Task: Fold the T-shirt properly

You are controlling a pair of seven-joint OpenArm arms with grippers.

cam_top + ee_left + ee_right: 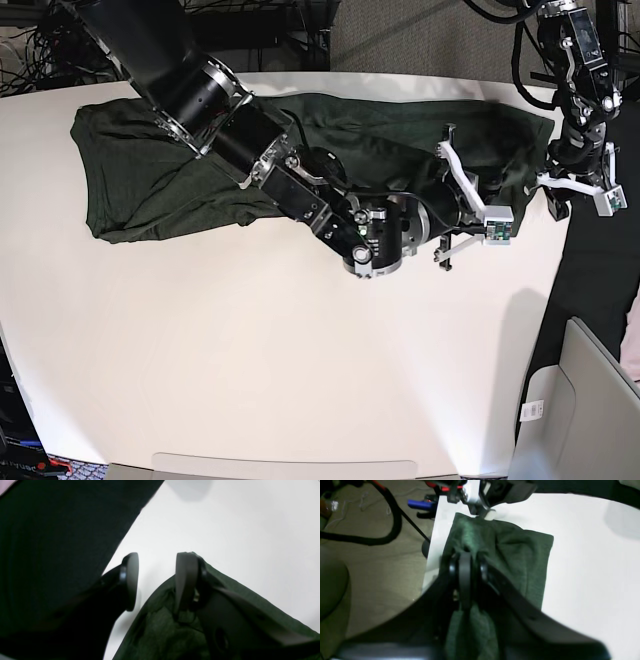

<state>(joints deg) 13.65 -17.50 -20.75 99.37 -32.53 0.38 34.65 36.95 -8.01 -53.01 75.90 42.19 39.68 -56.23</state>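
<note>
The dark olive-green T-shirt [150, 170] lies stretched along the far side of the white table [300, 380], bunched toward the right. My right gripper [465, 555] is shut on a raised fold of the shirt [520, 555] near its right end; in the base view this gripper [490, 215] sits under the long black arm. My left gripper [158, 555] is open over bare table. Its right finger [185, 580] is well above the edge of the shirt [162, 630]. In the base view it [578, 195] hangs at the shirt's right corner, by the table's edge.
A dark, blurred mass [50, 542] fills the left of the left wrist view. The table's edge [432, 542] runs close to the right gripper, with cables [382, 537] on the floor beyond. A grey box [590, 400] stands off the table's right front corner.
</note>
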